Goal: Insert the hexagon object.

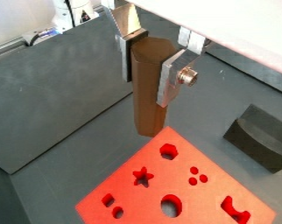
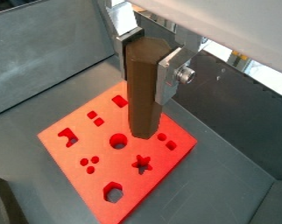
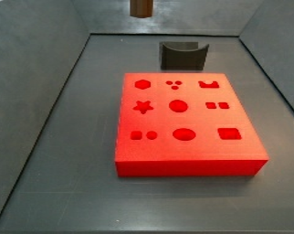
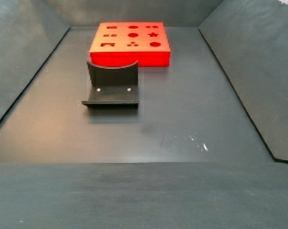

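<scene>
brown hexagon object [image 2: 144, 87] clamped in gripper [image 2: 150, 66], seemingly above red block [image 2: 79, 149].

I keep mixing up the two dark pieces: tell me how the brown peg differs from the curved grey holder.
The hexagon object is a long, slim, dark-brown rod; the holder is squat, dark grey, with a curved scoop. The peg hangs upright, clamped in the gripper above the red block; the holder rests on the floor beside that block. Both are dark and separate from the block.

Lit evenly from overhead; glare on red block [image 1: 179, 179], gripper [image 1: 150, 54] slightly blurred, shadows soft.
</scene>
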You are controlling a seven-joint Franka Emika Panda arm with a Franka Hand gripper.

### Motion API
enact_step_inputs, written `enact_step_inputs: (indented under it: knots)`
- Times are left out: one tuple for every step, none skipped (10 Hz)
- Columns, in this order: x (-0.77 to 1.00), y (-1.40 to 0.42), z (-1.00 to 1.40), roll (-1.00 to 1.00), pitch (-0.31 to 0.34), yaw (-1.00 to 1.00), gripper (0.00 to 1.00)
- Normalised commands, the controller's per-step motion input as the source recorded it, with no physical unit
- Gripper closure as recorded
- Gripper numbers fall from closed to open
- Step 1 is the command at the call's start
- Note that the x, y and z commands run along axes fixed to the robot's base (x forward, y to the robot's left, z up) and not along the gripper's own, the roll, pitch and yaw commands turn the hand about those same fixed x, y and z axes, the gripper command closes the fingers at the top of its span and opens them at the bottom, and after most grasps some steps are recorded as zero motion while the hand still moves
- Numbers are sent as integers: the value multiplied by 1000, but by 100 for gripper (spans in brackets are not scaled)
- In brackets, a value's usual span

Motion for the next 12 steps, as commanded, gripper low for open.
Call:
enact_step_inputs:
  knots:
    - [0, 17, 0, 0, 0, 0, 100]
    - [0, 43, -149, 0, -7, 63, 100]
    - [-69, 417, -354, -36, -51, 0, 100]
    - [0, 606, -463, 0, 0, 63, 100]
    - [123, 680, -540, -106, 0, 0, 100]
    - [409, 160, -649, 0, -219, -111, 100]
    - [503, 109, -454, 4, -314, -17, 100]
    - [420, 26, -497, 93, -281, -57, 100]
    - [311, 43, -560, 111, -249, -43, 100]
    - [31, 183, -563, 111, -260, -57, 100]
    - [-3, 237, -503, 126, -186, 0, 100]
    - [-214, 234, -723, 99, -227, 0, 100]
